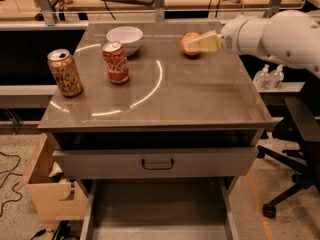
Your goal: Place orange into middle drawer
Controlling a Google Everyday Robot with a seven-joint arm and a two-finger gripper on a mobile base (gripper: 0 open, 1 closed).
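The orange sits on the far right part of the tabletop, partly covered by my gripper. My gripper, cream-coloured at the end of a white arm, reaches in from the right and is at the orange, overlapping its right side. Whether it touches or grips the fruit does not show. The middle drawer is pulled out at the bottom of the view. It shows as a flat grey floor between two pale side walls, and nothing lies on the part of its floor that shows.
A red cola can, a tan soda can and a white bowl stand on the tabletop's left half. A closed drawer front with a dark handle is above the open drawer. A cardboard box is at left, an office chair at right.
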